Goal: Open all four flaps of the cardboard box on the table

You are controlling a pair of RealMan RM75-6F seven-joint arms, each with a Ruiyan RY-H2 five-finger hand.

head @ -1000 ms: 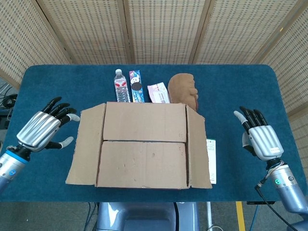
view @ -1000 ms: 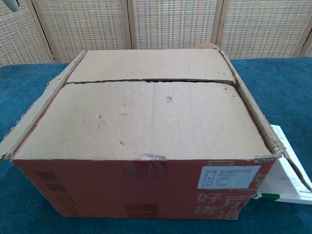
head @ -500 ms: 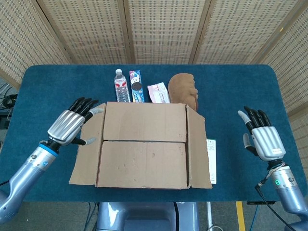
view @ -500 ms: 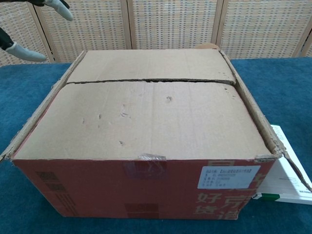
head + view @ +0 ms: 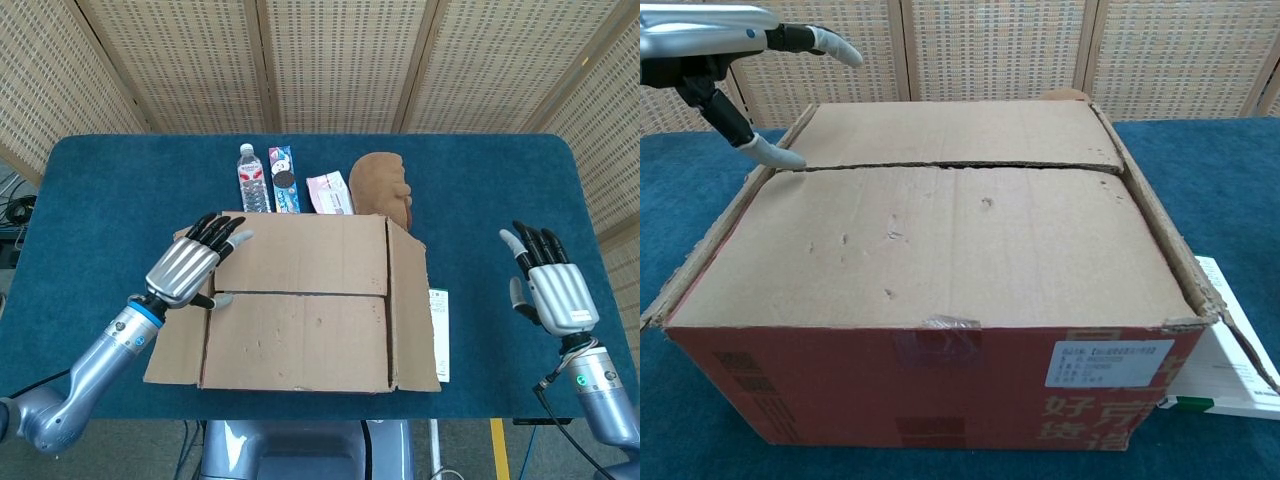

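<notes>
The cardboard box (image 5: pixel 300 310) (image 5: pixel 940 260) stands in the middle of the blue table, its two large flaps lying flat and meeting at a seam across the top. The two side flaps angle outward, left (image 5: pixel 178 320) and right (image 5: pixel 412 310). My left hand (image 5: pixel 190 268) (image 5: pixel 710 40) hovers open over the box's left edge, its thumb tip (image 5: pixel 775 153) at the left end of the seam. My right hand (image 5: pixel 552 290) is open, fingers spread, well to the right of the box and clear of it.
Behind the box stand a water bottle (image 5: pixel 252 180), a blue snack pack (image 5: pixel 284 180), a pink packet (image 5: pixel 330 193) and a brown plush item (image 5: pixel 383 185). A white leaflet (image 5: pixel 439 330) (image 5: pixel 1235 350) lies against the box's right side. Wicker screens close off the back.
My left hand has swung in from the far left of the table to above the box's left edge, thumb reaching the seam. The right hand has drifted slightly right. The flaps have not moved.
</notes>
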